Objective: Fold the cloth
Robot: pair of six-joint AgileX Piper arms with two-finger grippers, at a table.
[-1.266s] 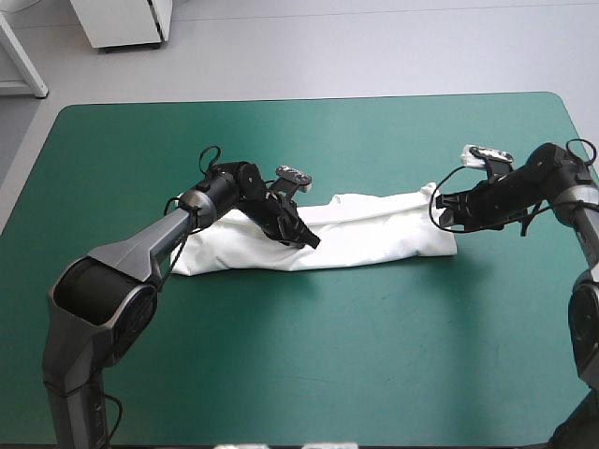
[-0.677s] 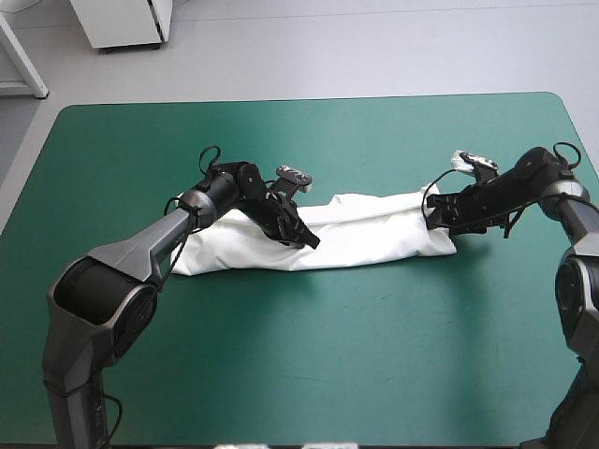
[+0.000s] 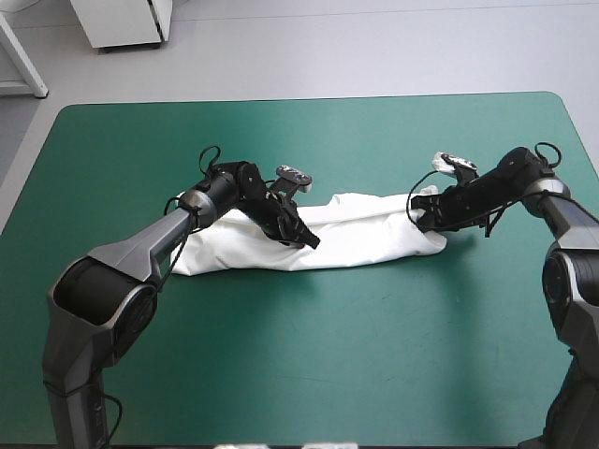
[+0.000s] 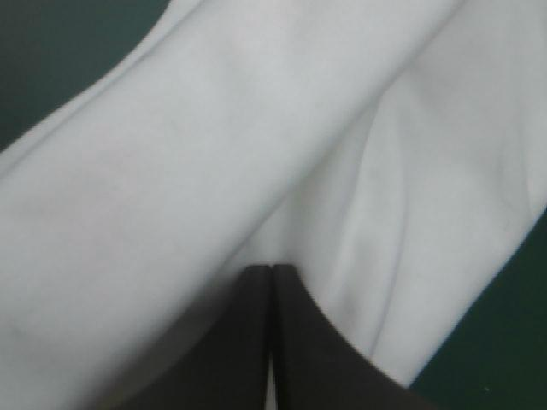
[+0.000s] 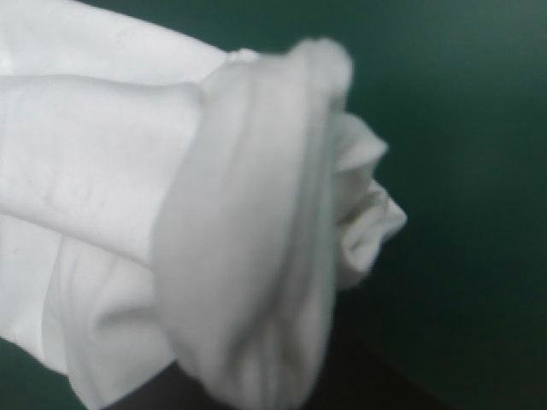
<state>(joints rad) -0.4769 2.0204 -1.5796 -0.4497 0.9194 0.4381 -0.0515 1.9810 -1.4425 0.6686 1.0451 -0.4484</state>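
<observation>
High view: T-shirt [image 3: 365, 240] mid-table, wide teal-green cover [image 3: 374, 355] on every side.

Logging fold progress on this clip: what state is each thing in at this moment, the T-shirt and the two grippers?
T-shirt: folded into a long band lying on the teal-green cover, its right end bunched up.
left gripper: shut, tip down on the middle of the band.
right gripper: shut on the T-shirt at its right end.

No legible text or markings.
</observation>
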